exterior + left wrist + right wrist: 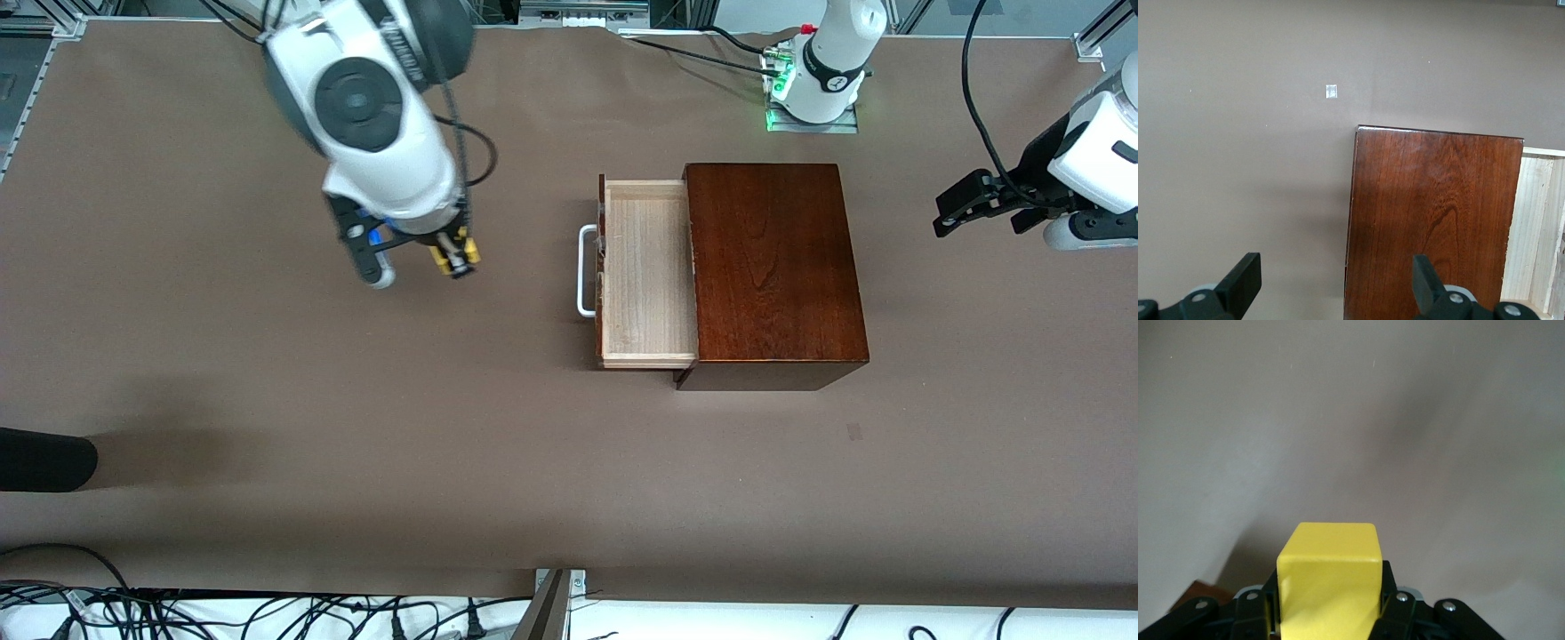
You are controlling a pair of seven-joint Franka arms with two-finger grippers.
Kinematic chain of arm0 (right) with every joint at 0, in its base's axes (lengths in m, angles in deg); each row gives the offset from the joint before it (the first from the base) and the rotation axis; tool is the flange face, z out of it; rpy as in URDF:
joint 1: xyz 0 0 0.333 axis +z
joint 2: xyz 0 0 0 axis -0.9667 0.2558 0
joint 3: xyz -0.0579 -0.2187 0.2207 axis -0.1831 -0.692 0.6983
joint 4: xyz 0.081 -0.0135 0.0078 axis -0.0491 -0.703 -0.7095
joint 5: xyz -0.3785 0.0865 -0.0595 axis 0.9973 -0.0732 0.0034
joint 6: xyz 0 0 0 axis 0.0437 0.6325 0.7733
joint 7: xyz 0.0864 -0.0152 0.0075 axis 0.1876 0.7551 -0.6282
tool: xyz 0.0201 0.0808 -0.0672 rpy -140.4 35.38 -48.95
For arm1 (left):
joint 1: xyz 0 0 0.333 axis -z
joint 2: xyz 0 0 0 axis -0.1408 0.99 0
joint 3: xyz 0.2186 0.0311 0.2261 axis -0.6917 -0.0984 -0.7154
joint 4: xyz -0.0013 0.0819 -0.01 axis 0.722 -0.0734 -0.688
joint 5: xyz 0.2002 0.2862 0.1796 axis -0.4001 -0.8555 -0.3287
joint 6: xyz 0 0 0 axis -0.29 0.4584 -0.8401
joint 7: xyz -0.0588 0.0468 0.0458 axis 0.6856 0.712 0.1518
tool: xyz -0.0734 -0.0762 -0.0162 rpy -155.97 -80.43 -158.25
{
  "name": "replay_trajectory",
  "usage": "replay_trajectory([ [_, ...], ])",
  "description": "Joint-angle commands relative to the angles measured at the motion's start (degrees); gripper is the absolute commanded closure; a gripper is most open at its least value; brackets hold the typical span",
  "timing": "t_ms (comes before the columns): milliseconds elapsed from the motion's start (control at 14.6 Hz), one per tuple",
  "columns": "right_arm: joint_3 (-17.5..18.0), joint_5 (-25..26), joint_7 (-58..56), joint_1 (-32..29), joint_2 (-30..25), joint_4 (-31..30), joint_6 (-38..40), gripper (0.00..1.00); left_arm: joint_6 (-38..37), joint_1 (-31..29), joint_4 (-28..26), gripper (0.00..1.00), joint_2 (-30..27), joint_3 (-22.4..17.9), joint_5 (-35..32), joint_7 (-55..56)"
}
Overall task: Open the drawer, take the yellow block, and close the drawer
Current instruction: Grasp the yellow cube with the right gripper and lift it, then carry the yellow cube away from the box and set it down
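Observation:
The drawer [645,271] stands pulled out of the dark mahogany box [773,267], and the part of its pale wood tray that shows is bare. Its white handle [585,271] faces the right arm's end of the table. My right gripper [455,258] hangs over bare table on the handle's side of the drawer, shut on the yellow block [439,259]. In the right wrist view the yellow block [1328,577] fills the space between the black fingers [1401,607]. My left gripper [965,206] waits open over the left arm's end of the table. Its wrist view shows the box [1431,220] and a strip of the drawer [1535,233].
A black object [44,460] juts in at the right arm's end of the table, nearer the front camera. A small pale mark [854,432] lies on the brown tabletop nearer the camera than the box. Cables [267,613] run along the near edge.

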Motion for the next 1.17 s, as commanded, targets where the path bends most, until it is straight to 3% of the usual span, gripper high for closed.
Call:
replay_trajectory([
  [0,-4.63,-2.24,-14.33,-1.21,-9.24,-13.58,-3.2,1.0,-0.43,-0.12,2.42,0.0,1.45,0.12,0.2,-0.46],
  [275,-12.72,-5.41,-34.98,-1.12,-17.07,-29.04,-10.74,1.0,-0.43,-0.29,2.5,0.0,1.8,0.03,0.55,-0.63],
  [549,-15.46,-5.5,-51.62,-1.12,-19.81,-45.22,-25.93,1.0,-0.43,-0.56,2.59,0.0,2.41,0.55,0.46,-0.72],
  [755,-15.55,-5.5,-60.84,-1.12,-18.33,-54.19,-39.28,1.0,-0.43,-0.03,2.59,0.0,2.59,0.64,0.28,-0.72],
  [1098,-14.15,-5.5,-70.79,-1.03,-9.02,-56.94,-49.76,1.0,-0.43,0.06,2.68,0.0,3.29,0.64,0.99,-0.37],
])
